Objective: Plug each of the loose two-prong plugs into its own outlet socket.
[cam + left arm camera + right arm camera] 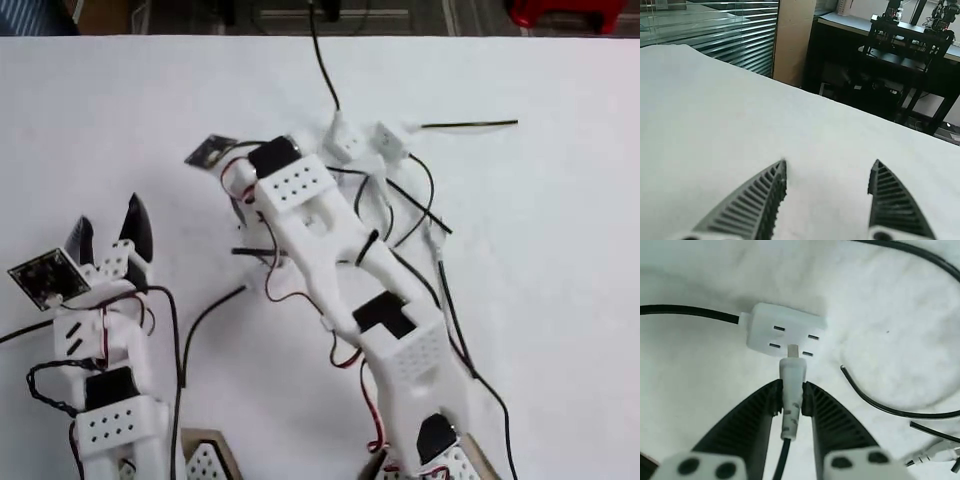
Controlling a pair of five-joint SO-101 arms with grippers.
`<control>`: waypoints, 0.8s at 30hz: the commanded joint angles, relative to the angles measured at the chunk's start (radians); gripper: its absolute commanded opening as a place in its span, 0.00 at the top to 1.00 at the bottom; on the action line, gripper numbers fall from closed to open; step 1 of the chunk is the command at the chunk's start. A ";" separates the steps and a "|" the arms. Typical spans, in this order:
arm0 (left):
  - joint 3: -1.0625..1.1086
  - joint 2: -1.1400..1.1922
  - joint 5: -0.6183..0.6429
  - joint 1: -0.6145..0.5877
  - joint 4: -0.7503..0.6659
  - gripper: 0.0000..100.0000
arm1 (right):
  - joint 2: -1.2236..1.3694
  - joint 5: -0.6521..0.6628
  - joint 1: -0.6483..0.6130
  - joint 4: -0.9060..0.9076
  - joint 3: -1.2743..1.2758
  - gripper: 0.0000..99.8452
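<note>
The step in hand looks to be the seating of one plug. The right gripper [791,388] has its jaws clamped narrowly on the white body of a two-prong plug [792,374]. The plug's metal tip sits right at the face of a white outlet block [782,329] lying on the table [560,250]. I'd say the prongs are touching the face or barely started, not home. From here the tip seems to sit between the slots rather than squarely in a pair. So the next move probably wants a small sideways correction and then a straight push. The light block might slide away, since nothing braces it. The left gripper [829,165] hangs over bare table well away from the cords, jaws wide and holding nothing. By my count there are two arms and one plug held. A second white plug-like end [935,456] lies near the edge, though it's too small to be sure. The block shows four slots, which I take as two sockets. From above I see two white blocks, one [347,140] just beside the other [392,140], and I can't tell which one the plug is at. The black cords [880,402] are too tangled to count.
</note>
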 commanded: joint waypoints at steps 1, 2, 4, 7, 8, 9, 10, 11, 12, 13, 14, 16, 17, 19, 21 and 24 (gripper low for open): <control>-0.008 -0.004 -0.011 0.010 0.000 0.74 | -0.013 -0.029 0.002 0.008 0.005 0.98; -0.008 -0.004 -0.011 0.010 0.000 0.74 | -0.013 -0.028 0.002 0.008 0.005 0.98; -0.008 -0.004 -0.011 0.010 0.000 0.74 | -0.013 -0.025 0.007 0.008 0.005 0.98; -0.008 -0.005 -0.011 0.010 0.000 0.74 | -0.012 -0.025 0.018 -0.005 0.005 0.98; -0.008 -0.005 -0.011 0.010 0.000 0.74 | -0.012 -0.025 0.019 -0.012 0.005 0.98; -0.008 -0.005 -0.011 0.010 0.000 0.74 | -0.007 -0.023 0.019 -0.018 0.005 0.98; -0.008 -0.005 -0.011 0.010 0.000 0.74 | 0.004 -0.023 0.019 -0.018 0.003 0.98; -0.008 -0.005 -0.011 0.010 0.000 0.74 | 0.018 -0.023 0.019 -0.018 0.002 0.98; -0.008 -0.005 -0.011 0.010 0.000 0.74 | 0.035 -0.023 0.019 -0.019 0.000 0.98; -0.008 -0.005 -0.011 0.010 0.000 0.74 | 0.051 -0.023 0.019 -0.019 -0.003 0.98; -0.008 -0.005 -0.011 0.010 0.000 0.74 | 0.067 -0.023 0.019 -0.021 -0.005 0.98; -0.008 -0.005 -0.011 0.010 0.000 0.74 | 0.088 -0.023 0.021 -0.035 -0.005 0.98; -0.008 -0.005 -0.011 0.010 0.000 0.74 | 0.091 -0.023 0.024 -0.036 -0.005 0.98; -0.008 -0.005 -0.011 0.010 0.000 0.74 | 0.088 -0.023 0.028 -0.053 -0.005 0.98; -0.008 -0.005 -0.011 0.010 0.000 0.74 | 0.088 -0.023 0.039 -0.036 -0.043 0.98; -0.008 -0.005 -0.011 0.010 0.000 0.74 | 0.091 -0.023 0.059 -0.004 -0.104 0.98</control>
